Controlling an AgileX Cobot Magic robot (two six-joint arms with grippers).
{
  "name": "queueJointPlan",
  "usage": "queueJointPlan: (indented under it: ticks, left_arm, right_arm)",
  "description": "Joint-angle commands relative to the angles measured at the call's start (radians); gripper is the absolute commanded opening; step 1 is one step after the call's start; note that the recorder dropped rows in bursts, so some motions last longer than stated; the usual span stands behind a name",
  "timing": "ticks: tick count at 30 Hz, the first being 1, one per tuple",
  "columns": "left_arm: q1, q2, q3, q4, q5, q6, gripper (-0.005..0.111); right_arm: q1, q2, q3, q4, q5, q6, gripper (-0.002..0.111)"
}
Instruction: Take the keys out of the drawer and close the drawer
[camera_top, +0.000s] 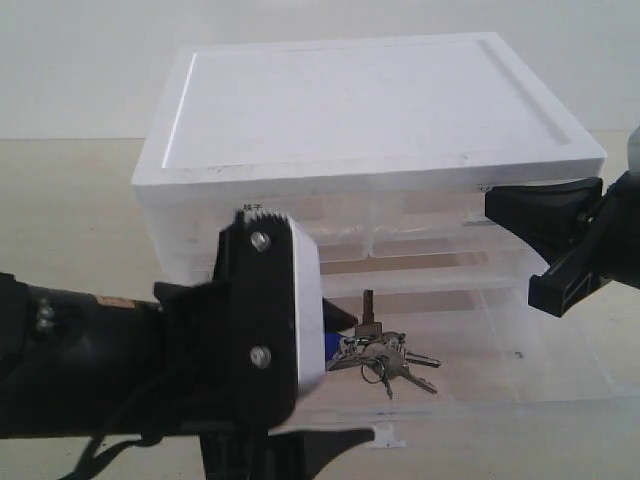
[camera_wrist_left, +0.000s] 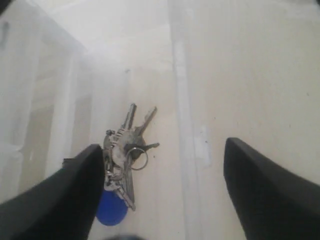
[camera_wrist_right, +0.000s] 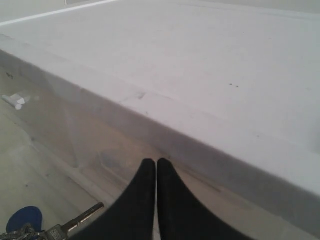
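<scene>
Keys (camera_wrist_left: 125, 150) lie loose in the pulled-out drawer (camera_top: 500, 400), so left gripper (camera_wrist_left: 162, 145) hangs spread wide over them, probably for a pinch; right gripper (camera_wrist_right: 156, 162), pressed together, sits by the white-topped unit (camera_top: 350, 90).

Above the keys (camera_wrist_left: 125, 150) the way is open. Nothing covers them but my own left pincer (camera_wrist_left: 162, 147), spread wide, with one finger (camera_wrist_left: 75, 190) just beside the keys and not around them. On the side of the keys away from the white-topped unit (camera_top: 370, 100), the drawer (camera_top: 480, 410) raises its low front wall, which runs between my fingers. Behind the keys the unit's front blocks any reach. Toward my right pincer (camera_wrist_right: 156, 165), which is closed and well apart from the keys by the unit's top edge, the drawer floor lies bare.
</scene>
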Motion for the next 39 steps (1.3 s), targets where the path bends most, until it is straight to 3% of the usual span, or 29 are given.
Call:
queueJointPlan:
  ticks: [1,5,12,13,16,19,22,24,26,29,31,36,39]
  left_arm:
    - [-0.003,-0.058,-0.029,-0.117,-0.093,-0.038,0.062]
    - [-0.003,-0.043,-0.092,-0.121,-0.047,-0.038,0.062]
    - [-0.003,0.187,-0.167,-0.099,-0.16,-0.056,0.057]
    - [-0.003,0.209,-0.18,-0.131,-0.213,-0.069,0.057]
    - [-0.003,0.206,-0.197,-0.183,-0.195,-0.069,0.057]
    - [-0.003,0.204,-0.215,-0.359,-0.181,-0.074,0.05]
    - [-0.008,0.204,-0.215,-0.359,-0.213,0.024,0.05]
    - [-0.044,0.208,-0.215,-0.381,-0.32,0.117,0.05]
    - [-0.078,0.215,-0.229,-0.463,-0.538,0.267,0.049]
    - [-0.119,0.211,-0.24,-0.463,-0.842,0.269,0.049]
    - [-0.155,0.181,-0.24,-0.463,-0.859,0.269,0.048]
    - [-0.252,0.111,-0.24,-0.463,-0.724,0.267,0.033]
    - [-0.297,0.102,-0.238,-0.463,-0.704,0.232,0.032]
  right_arm:
    - [0.0,-0.002,-0.007,0.02,-0.015,-0.002,0.0]
    - [0.0,-0.002,-0.007,0.02,-0.015,0.0,0.0]
    - [0.0,-0.002,-0.007,0.009,-0.015,0.015,0.0]
    - [0.0,-0.002,-0.007,0.009,-0.015,0.015,0.0]
    - [0.0,-0.002,-0.007,0.009,-0.015,0.015,0.0]
    - [0.0,-0.002,-0.007,0.011,-0.022,0.018,0.0]
    - [0.0,-0.002,-0.007,0.009,-0.03,0.025,0.0]
    - [0.0,-0.002,-0.007,0.004,-0.031,0.025,0.0]
    - [0.0,-0.002,-0.007,0.004,-0.031,0.025,0.0]
    - [0.0,-0.002,-0.007,0.002,-0.031,0.025,0.0]
    - [0.0,-0.002,-0.007,0.002,-0.034,0.025,0.0]
    - [0.0,-0.002,-0.007,0.001,-0.034,0.025,0.0]
    - [0.0,-0.002,-0.007,-0.003,-0.034,0.025,0.0]
